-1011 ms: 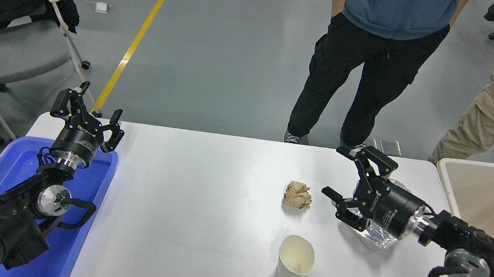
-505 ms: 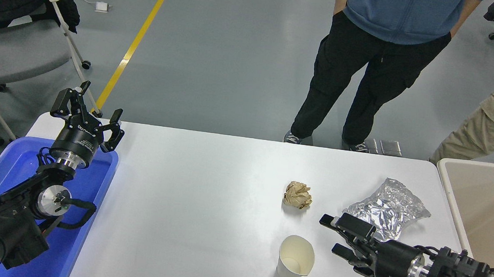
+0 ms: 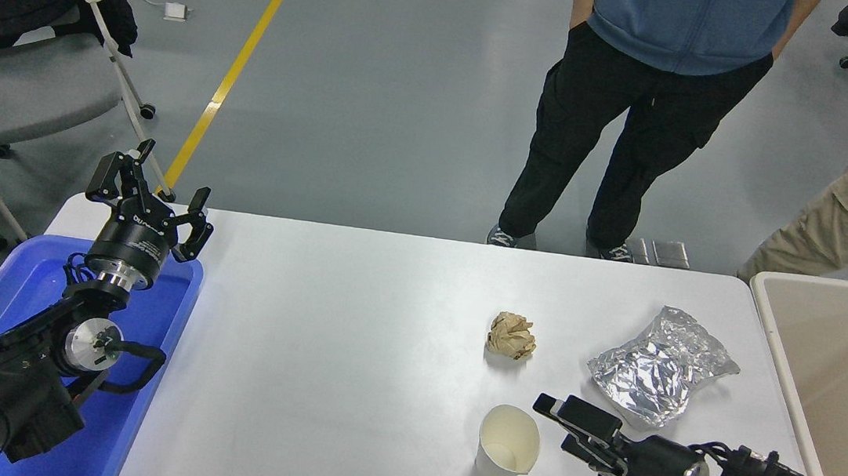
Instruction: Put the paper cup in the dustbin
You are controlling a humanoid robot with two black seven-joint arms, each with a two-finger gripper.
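The paper cup (image 3: 506,444) stands upright on the white table, front centre-right, white with a cream inside. My right gripper (image 3: 560,427) is low at the bottom right, open, its fingertips just right of the cup's rim and pointing left at it, holding nothing. The beige dustbin (image 3: 780,338) stands at the table's right edge, partly out of frame. My left gripper (image 3: 149,193) is open and parked at the far left over the blue tray.
A crumpled brown paper ball (image 3: 511,335) lies behind the cup. A crinkled silver foil bag (image 3: 659,365) lies right of it. A blue tray (image 3: 33,284) sits under the left arm. Two people stand at the table's far side.
My right gripper has dropped from over the foil bag down and toward me, then edged left, close to the cup's right side. The cup has not moved.
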